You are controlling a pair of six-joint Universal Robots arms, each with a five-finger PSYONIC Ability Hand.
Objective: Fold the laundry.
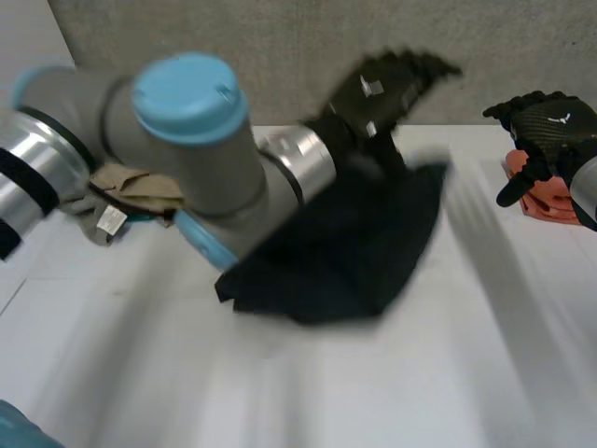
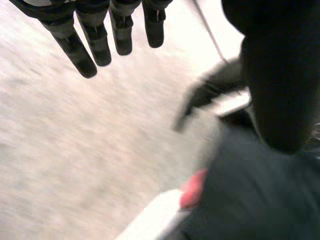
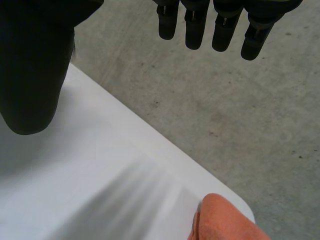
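While the left arm (image 1: 187, 140) stretches across the desk (image 1: 373, 392), the left hand (image 1: 382, 89) sits raised over the desk's far edge. Its fingers (image 2: 95, 45) are straight and set well apart from the thumb (image 2: 280, 75), with nothing between them: open, empty.

The black cloth (image 1: 345, 243) is in the air above the desk, just below that hand's wrist. Its upper edge comes up close to the wrist, but with the blur I can't tell if they touch. The left wrist view has the same dark cloth (image 2: 250, 200) under the thumb, not in the fingers.

The right hand (image 1: 546, 126) hangs over an orange cloth (image 1: 541, 198). From the head view the fingers look loosely bent. Its own wrist view has the fingers (image 3: 225, 30) hanging straight, with the thumb (image 3: 32, 75) off to one side. Nothing held, so open too. The orange cloth (image 3: 225, 220) lies below the fingertips at the desk's corner, apart from the hand, with grey concrete floor (image 3: 240, 100) beyond the edge.

A pile of beige clothes (image 1: 135, 187) with a white tag (image 1: 110, 219) sits behind the left arm's elbow, well apart from both hands.
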